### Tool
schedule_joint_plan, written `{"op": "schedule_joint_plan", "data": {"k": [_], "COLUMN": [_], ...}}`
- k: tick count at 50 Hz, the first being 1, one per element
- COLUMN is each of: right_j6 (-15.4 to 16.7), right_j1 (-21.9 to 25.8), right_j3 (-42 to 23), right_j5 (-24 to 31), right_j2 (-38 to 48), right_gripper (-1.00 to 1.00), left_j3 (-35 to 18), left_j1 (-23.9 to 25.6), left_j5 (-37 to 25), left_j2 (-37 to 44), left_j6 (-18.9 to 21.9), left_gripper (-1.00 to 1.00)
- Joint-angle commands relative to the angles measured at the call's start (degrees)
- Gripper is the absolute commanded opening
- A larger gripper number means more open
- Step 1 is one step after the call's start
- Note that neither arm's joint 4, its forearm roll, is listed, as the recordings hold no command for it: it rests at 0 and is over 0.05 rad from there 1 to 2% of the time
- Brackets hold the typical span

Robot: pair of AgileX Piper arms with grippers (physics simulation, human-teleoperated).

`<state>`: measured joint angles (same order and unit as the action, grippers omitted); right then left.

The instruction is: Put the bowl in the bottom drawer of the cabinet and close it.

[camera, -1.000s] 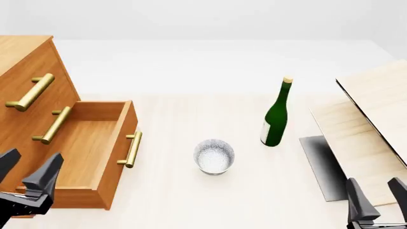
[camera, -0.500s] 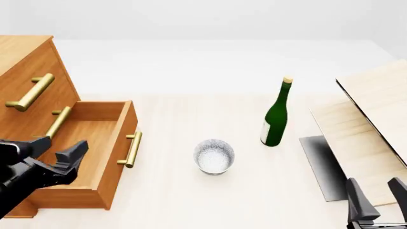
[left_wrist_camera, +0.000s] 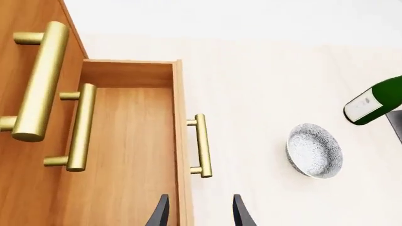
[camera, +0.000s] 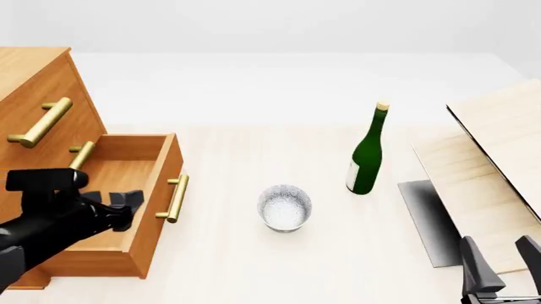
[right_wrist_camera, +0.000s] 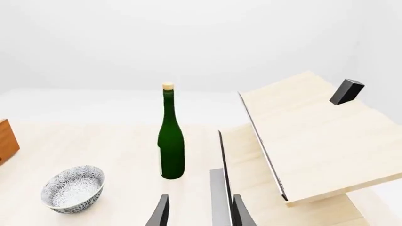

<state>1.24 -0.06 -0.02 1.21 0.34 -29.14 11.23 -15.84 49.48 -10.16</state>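
Bowl (camera: 285, 208) observed upright on the counter (camera: 253, 266), outside the bottom drawer (camera: 118, 190), which is pulled out.

The bowl is seen empty and untouched, between the drawer's brass handle (camera: 175, 198) and a green bottle (camera: 366, 154) that stands upright near it on the far right side. The cabinet (camera: 34, 114) is noted at the left of the counter, its two upper drawers shut. The left hand (camera: 127, 202) is positioned above the open drawer's front edge, fingers parted and nothing held; in the left wrist view its fingertips (left_wrist_camera: 161, 214) straddle the drawer front. The right hand (camera: 500, 266) is held low at the near right, fingers parted and empty, beside pale wooden boards (camera: 498, 164) tilted over a grey slab (camera: 422, 215).
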Motion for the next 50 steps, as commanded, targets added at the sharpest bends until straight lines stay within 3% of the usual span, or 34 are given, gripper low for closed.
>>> {"op": "schedule_joint_plan", "data": {"k": [1, 20, 38, 50], "right_j6": [-0.3, -0.3, -0.3, -0.3], "right_j1": [-0.2, -0.2, -0.2, -0.2], "right_j3": [-0.1, -0.1, -0.1, -0.1], "right_j5": [-0.2, -0.2, -0.2, -0.2], "right_j2": [-0.1, -0.1, -0.1, -0.1], "right_gripper": [1.0, 1.0, 1.0, 1.0], "left_j3": [1.6, 4.0, 6.2, 7.0], "left_j1": [-1.2, -3.2, -2.6, 0.5], "left_j5": [2.3, 6.3, 9.2, 9.7], "left_j2": [4.0, 8.9, 12.3, 13.3], "left_j6": [-1.8, -1.8, -2.1, -3.1], "left_gripper": [1.0, 1.0, 1.0, 1.0]}}
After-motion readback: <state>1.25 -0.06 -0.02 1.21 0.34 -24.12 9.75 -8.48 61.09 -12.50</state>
